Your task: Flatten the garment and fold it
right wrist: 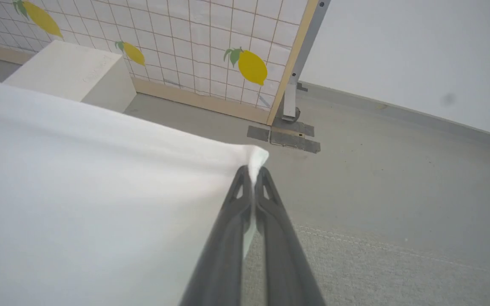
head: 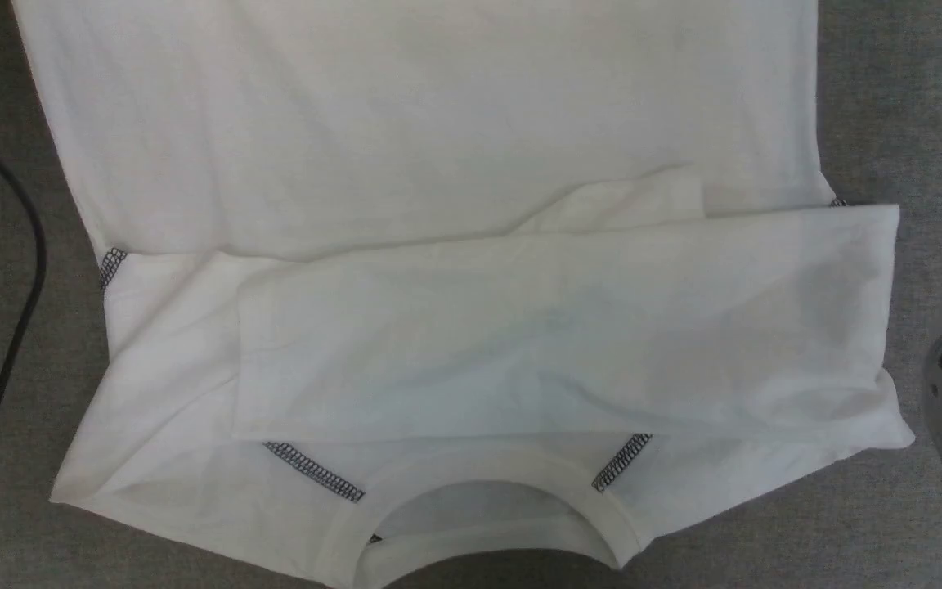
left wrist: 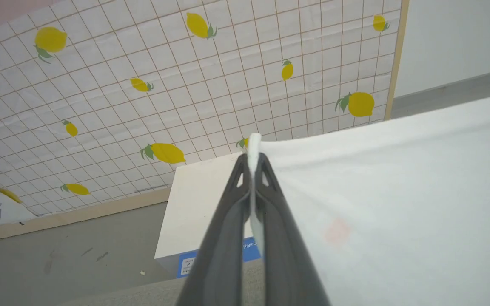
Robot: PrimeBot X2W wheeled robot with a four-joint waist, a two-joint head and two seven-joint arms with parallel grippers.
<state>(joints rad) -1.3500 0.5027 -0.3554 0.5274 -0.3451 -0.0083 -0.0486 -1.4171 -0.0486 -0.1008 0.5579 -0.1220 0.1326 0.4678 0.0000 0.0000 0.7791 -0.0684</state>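
White cloth: the garment (head: 438, 147) is lying spread on a grey carpet-like surface (head: 872, 106). It is plain thin fabric and is taking up most of the head view.
Collar: a round ribbed neckline (head: 487, 478) is sitting at the bottom of the head view, nearest me.
Stitching: dark grey zigzag seams (head: 313, 472) are running out from both sides of the collar, and more zigzag is showing at the side seam on my left.
Sleeve: one long sleeve (head: 569, 343) is lying folded across the chest from my right toward my left. It is mostly smooth, with soft creases.
Flap: a smaller fold (head: 626, 200) is peeking out above that sleeve. I can't tell what part it is.
Left shoulder: the cloth is bunching in loose folds at the lower left.
Left hand: my left gripper (left wrist: 252, 158) is clamping fully closed on a thin edge of the garment. A white nub is sticking out past the tips, and the cloth is stretching taut to that view's right.
Right hand: my right gripper (right wrist: 253, 171) is pinching tight on another edge, with the cloth pulling away to that view's left.
Which edges: I can't tell.
Box: a white box (left wrist: 194, 199) with a blue label is standing on the floor beyond the cloth.
Panel: a lemon-print grid panel (left wrist: 185, 85) is standing behind the box.
Cable: a black cable (head: 17, 270) is curving along my left, apart from the garment.
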